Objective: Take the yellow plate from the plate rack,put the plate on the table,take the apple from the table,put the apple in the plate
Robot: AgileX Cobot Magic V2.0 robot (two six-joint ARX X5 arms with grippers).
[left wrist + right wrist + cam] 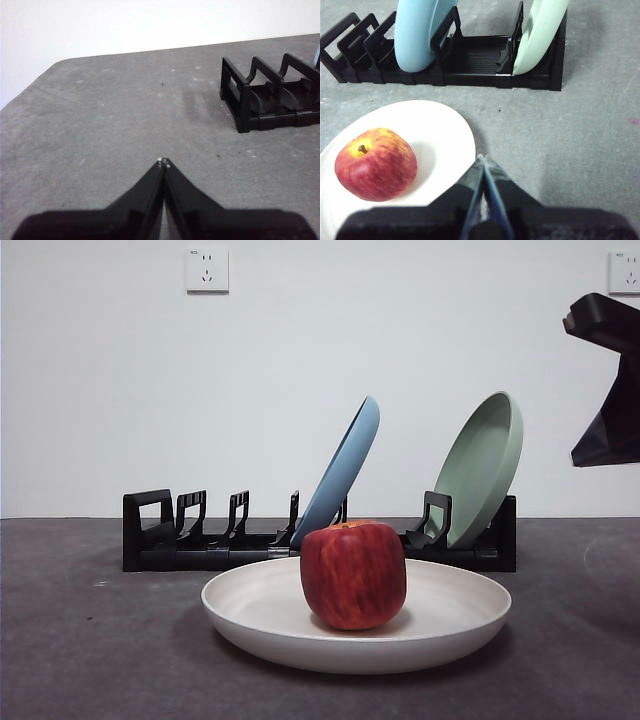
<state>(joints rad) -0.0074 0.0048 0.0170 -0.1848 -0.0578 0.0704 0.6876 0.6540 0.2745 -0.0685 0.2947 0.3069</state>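
In front of the plate rack [320, 540], the yellow plate [260, 615] lies flat on the bench [80, 640] with the apple [353, 575] sitting upright in its middle, so the task looks done. The blue plate [345, 468] and the sage-green plate [482, 466] lean in their slots. The right tool [482, 159], jaws pressed together and empty, hangs just beside the plate's rim, apparently clear of it; the left tool [164, 162], likewise pressed together, waits over bare bench near the rack's end.

Blue plate [345, 468] leaning tilted mid-row; sage-green plate [483, 466] tilted near one end — well apart. Behind, white wall [320, 380] — two sockets [207, 270] high up.
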